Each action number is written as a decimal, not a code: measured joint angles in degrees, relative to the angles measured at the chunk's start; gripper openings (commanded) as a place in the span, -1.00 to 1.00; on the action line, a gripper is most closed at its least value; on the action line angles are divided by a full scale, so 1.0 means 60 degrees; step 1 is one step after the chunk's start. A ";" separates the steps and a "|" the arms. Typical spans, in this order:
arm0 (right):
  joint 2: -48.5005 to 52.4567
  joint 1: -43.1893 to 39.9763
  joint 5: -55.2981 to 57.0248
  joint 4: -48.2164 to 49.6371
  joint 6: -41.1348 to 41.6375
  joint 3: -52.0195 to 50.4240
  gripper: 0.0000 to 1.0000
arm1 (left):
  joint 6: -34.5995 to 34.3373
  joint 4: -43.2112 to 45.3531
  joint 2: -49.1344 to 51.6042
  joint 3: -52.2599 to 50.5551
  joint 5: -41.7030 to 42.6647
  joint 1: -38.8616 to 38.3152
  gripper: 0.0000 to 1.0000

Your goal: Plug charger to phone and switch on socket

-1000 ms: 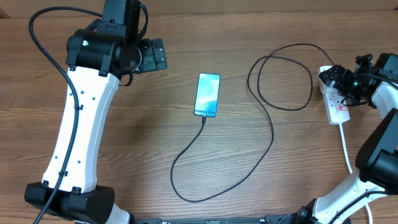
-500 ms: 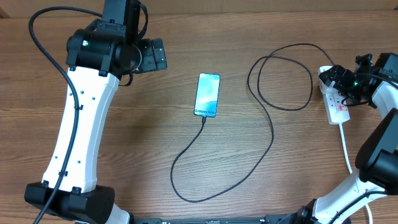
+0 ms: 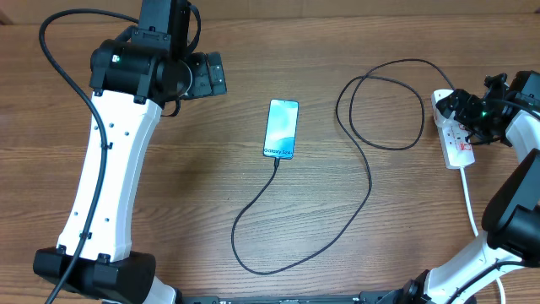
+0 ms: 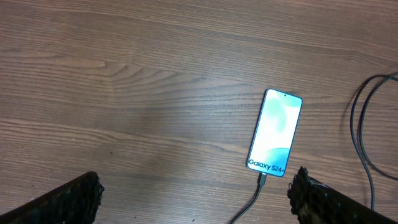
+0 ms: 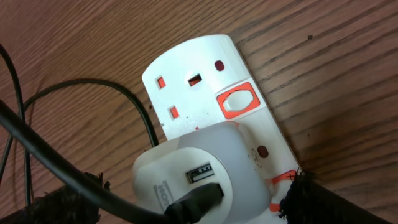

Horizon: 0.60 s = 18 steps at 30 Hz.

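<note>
Your right hand (image 5: pixel 196 190) hovers over the socket (image 5: pixel 186 68) at the right of the table (image 3: pixel 194 186), fingers apart — the red-framed switch (image 5: pixel 235 104) lies just ahead of them; the left hand (image 3: pixel 213 76) is well away.

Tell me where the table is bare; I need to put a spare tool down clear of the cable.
The table is bare between the left arm and the phone, and past the phone's far end. Crowded: the charger loops from the phone's near end across to the socket, where the right gripper hovers.
</note>
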 measured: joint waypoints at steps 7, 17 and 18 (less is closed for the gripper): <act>0.0000 0.0069 0.0000 -0.0007 0.0029 -0.0004 0.92 | 0.0000 0.0000 0.0000 0.0000 0.0000 0.0000 0.99; 0.0000 0.0127 0.0004 -0.0062 0.0066 -0.0007 0.92 | 0.0000 0.0000 0.0000 0.0000 0.0000 0.0000 0.99; 0.0000 0.0127 0.0004 -0.0066 0.0073 -0.0007 0.92 | 0.0000 0.0000 0.0000 0.0000 0.0000 0.0000 0.99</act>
